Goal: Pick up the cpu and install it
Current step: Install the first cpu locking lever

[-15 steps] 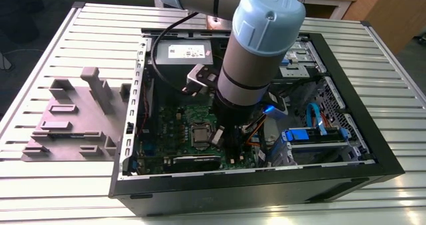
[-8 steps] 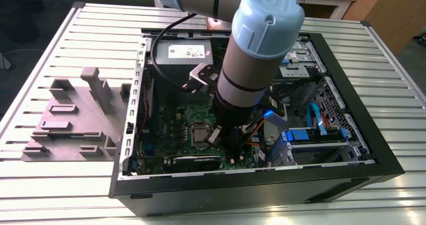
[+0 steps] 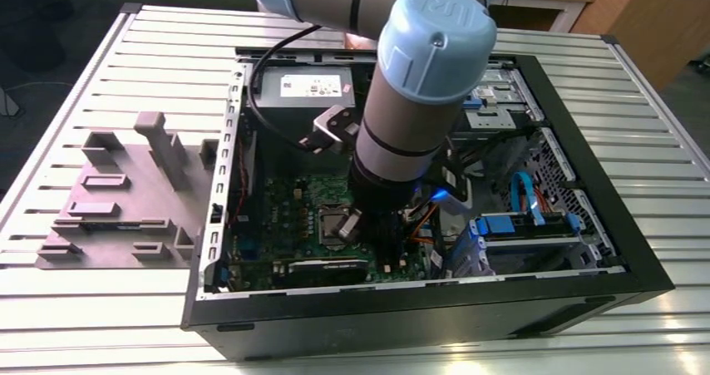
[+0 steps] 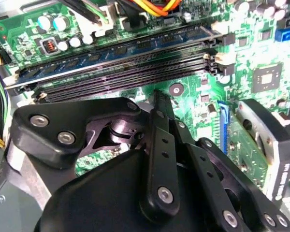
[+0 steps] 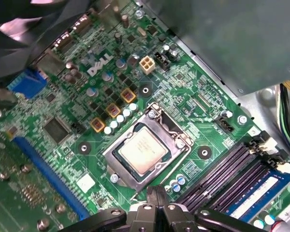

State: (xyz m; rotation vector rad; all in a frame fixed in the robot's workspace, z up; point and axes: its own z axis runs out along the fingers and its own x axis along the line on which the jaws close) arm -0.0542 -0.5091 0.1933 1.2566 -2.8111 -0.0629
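Black jaws look shut together, holding nothing. We see the cpu [image 5: 141,152] seated in its socket [image 5: 147,147]; we judge it light, stiff, fragile, best gripped by its edges.

The exterior view looks down from high and well back at the end effector [image 3: 377,229] inside the open computer case [image 3: 577,283]. Both wrist views sit just behind the end effector, close over the green motherboard [image 5: 183,104], sharing its memory slots [image 4: 130,72].
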